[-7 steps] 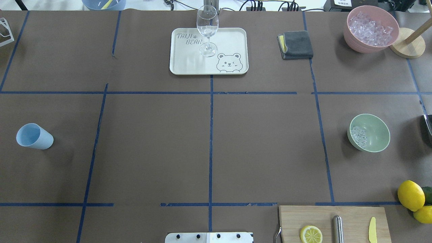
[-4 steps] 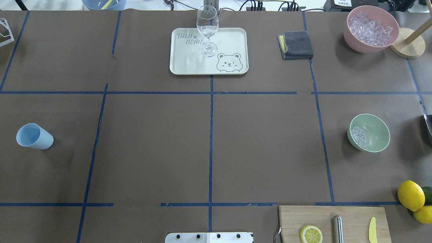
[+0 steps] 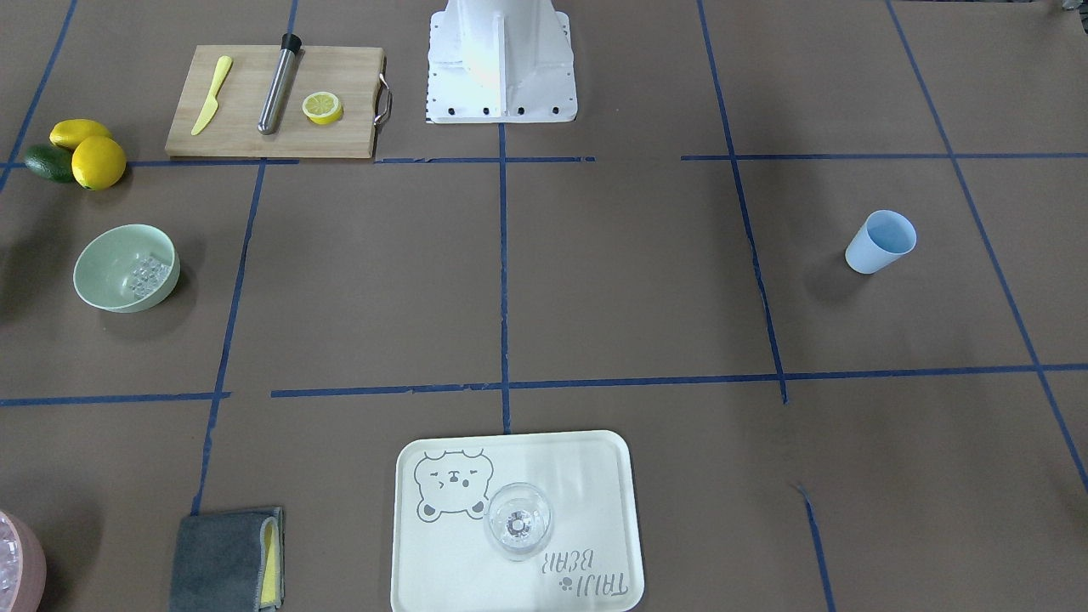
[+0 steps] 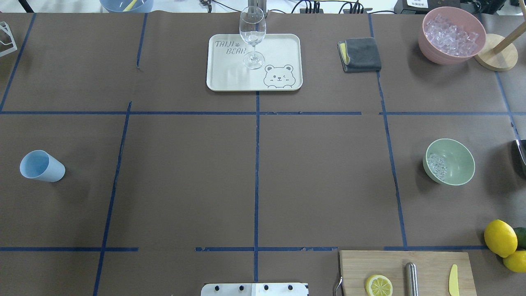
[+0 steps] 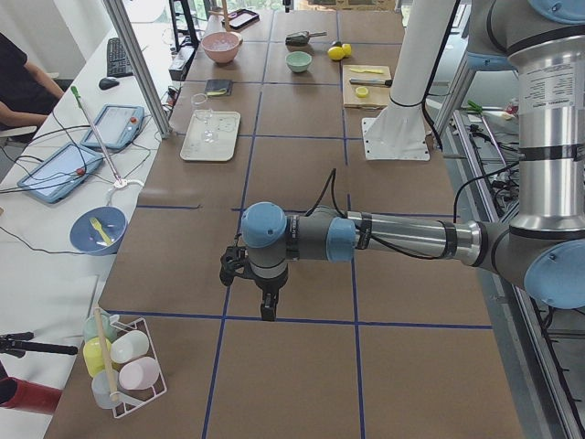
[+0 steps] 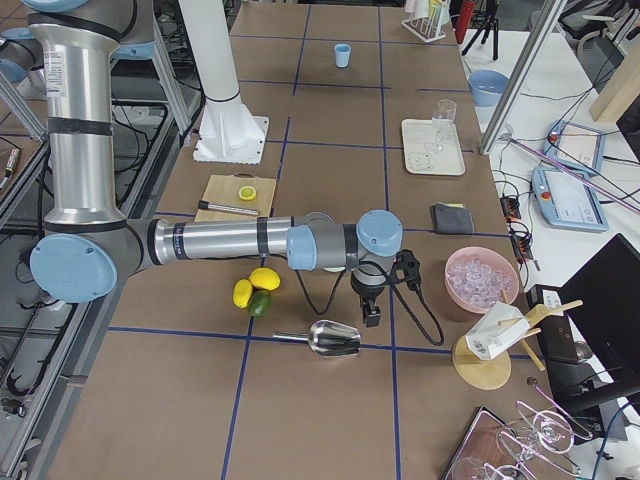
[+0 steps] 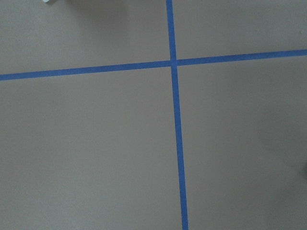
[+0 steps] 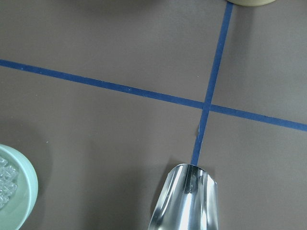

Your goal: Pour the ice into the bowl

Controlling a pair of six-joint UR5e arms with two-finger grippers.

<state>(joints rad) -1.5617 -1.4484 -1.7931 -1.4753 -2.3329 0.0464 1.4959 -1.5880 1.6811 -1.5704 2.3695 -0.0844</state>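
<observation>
Sitting unchanged: ice (image 4: 437, 166) in bowl (image 4: 459, 159) | left pincer (image 5: 267, 313), right pincer (image 6: 371, 318): cannot tell grip

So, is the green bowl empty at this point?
No, a small pile of ice lies inside the bowl, against one wall.

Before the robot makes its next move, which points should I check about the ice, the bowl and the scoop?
1. The ice is in the bowl: ok, a small pile lies inside.
2. The bowl stands upright: ok.
3. No ice spilled around the bowl: ok, none shows.
4. The scoop is put down: ok, it lies on the table near the right hand.
5. The right hand is open: cannot tell.
6. The left hand is away from the bowl: ok, it hangs at the table's other end; open or shut, cannot tell.
</observation>
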